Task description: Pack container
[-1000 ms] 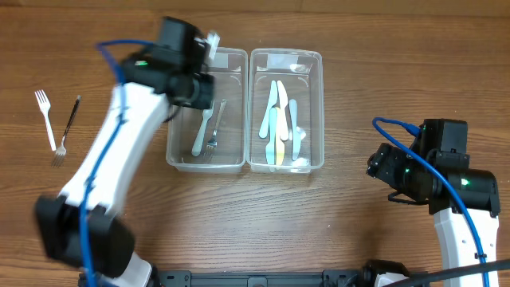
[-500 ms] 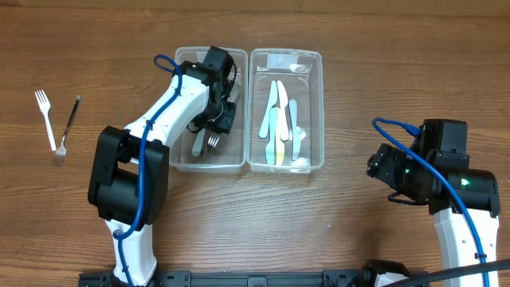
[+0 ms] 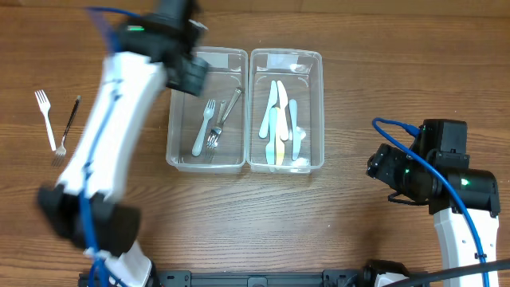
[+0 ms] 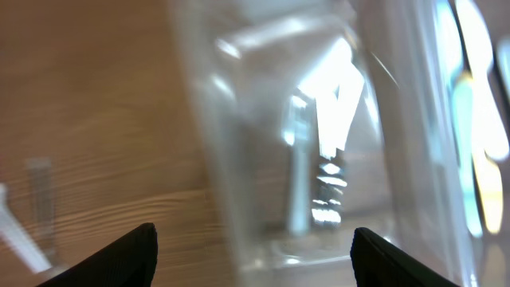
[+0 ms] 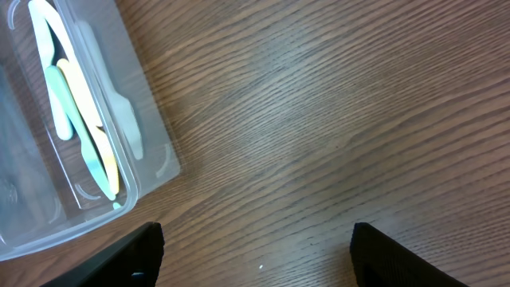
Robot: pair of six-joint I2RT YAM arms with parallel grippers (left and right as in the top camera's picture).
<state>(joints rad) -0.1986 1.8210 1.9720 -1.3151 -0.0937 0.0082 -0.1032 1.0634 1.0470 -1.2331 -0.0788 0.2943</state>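
L tool rose off clear plastic bin; shiny metal fork inside.

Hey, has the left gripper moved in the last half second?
Yes. The left gripper has lifted from inside the left container to above its far-left corner.

The left arm, at nine o'clock, and right arm, at four o'clock, share white links, black joints and blue cables.
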